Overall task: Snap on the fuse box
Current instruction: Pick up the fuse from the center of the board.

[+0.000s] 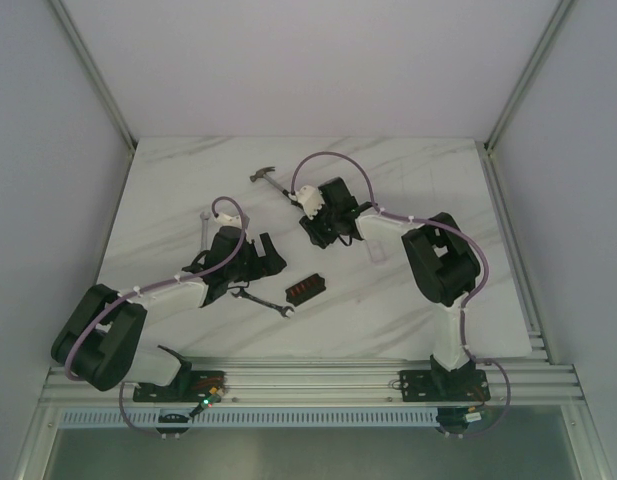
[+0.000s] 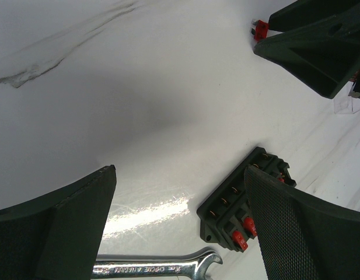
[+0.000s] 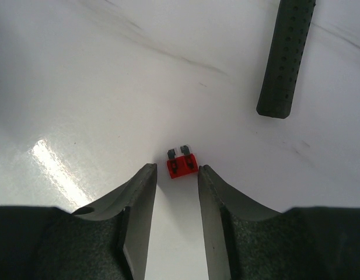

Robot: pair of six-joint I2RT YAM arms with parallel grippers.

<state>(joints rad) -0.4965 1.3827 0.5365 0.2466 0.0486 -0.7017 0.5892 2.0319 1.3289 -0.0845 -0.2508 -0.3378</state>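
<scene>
So, the whole thing hinges on where the loose red fuse (image 3: 182, 165) sits versus the right jaws. They're parted with nothing between them, and the fuse lies flat on the desk (image 1: 408, 310) just past the tips, lined up with the gap. Its metal prongs point away from the jaws and its wide side runs across the gap, so I'd guess a short push forward and then a close gets it.

The fuse box (image 1: 305, 289) is near the middle of the desk, on the near side of the right jaws and just right of the left jaws. Its long axis runs diagonally, near-left to far-right, with the wrench (image 1: 265, 304) beside it on the left.

The left jaws are wide open and empty, and they're the closer pair to the box. The hammer (image 3: 285, 58) lies farther back, out of the way.
</scene>
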